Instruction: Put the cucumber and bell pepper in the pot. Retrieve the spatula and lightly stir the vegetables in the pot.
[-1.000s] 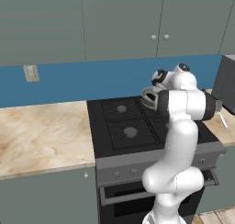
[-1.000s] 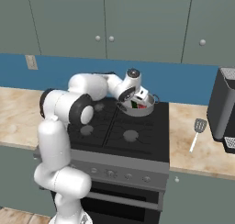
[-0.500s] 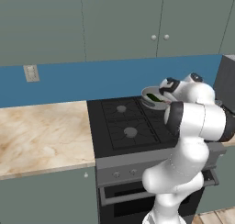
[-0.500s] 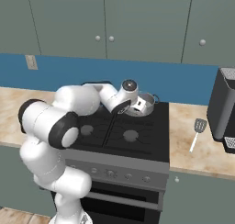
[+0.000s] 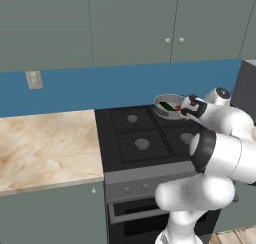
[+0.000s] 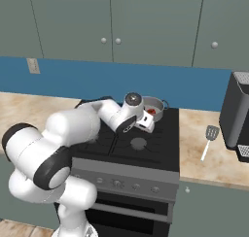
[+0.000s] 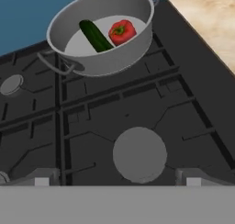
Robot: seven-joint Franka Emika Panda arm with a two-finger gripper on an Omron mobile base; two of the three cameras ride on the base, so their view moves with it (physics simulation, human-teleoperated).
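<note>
The grey pot (image 7: 110, 58) stands on the stove's back right burner, holding the dark green cucumber (image 7: 96, 36) and the red bell pepper (image 7: 122, 31) side by side. My gripper (image 7: 117, 177) is open and empty, just in front of the pot and above the front right burner (image 7: 139, 154), looking at the pot. From the base views the pot (image 5: 162, 98) (image 6: 154, 100) shows with the cucumber (image 5: 166, 106) and pepper (image 6: 151, 111) inside and the gripper (image 5: 184, 108) (image 6: 148, 123) beside it. The pale spatula (image 6: 209, 140) lies on the counter right of the stove.
The black stove (image 5: 135, 133) has raised grates. A dark appliance (image 6: 238, 117) stands on the right counter (image 6: 214, 156) just beyond the spatula. A long marble counter (image 5: 45, 143) runs left of the stove. Wall cabinets (image 6: 116, 22) hang above.
The hand has come back and down from over the pot to the front right burner, and the elbow has swung back. The vegetables stay in the pot. The jaws stay open.
</note>
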